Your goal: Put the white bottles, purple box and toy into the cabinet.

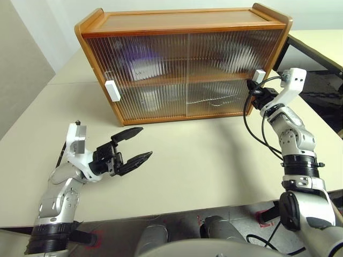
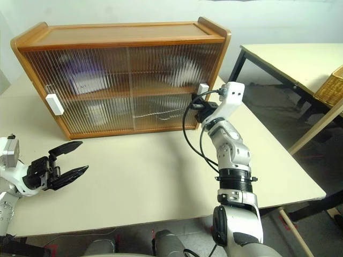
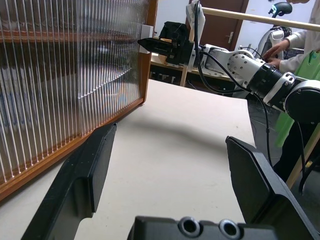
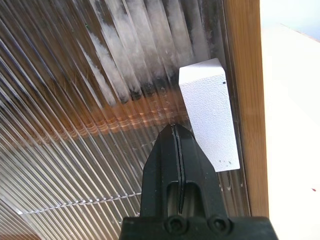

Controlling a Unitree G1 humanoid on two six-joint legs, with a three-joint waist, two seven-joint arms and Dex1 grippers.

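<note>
With both sliding doors drawn across the cabinet [image 1: 182, 64], which fills the upper middle of the head view, my work here looks nearly done. My right gripper [image 4: 176, 132] is pressed shut, its two black fingers flat together with nothing between them, tip just beside the white handle [image 4: 209, 112] at the cabinet's right edge. I judge that closed wedge is how I nudge the door along by its handle rather than pinching it; whether the tip actually touches the handle I cannot tell.

Behind the ribbed panels I can make out a lilac blur in the upper left compartment, likely the purple box [image 1: 138, 60], and pale shapes at the upper right and lower left that may be the white bottles [image 1: 240, 53]; the toy I cannot pick out through the ribbing.

My left gripper [image 1: 133, 145] hangs at the lower left of the frame, jaws spread wide and empty, parked clear of the table [image 1: 203, 171] so it stays out of the way.
</note>
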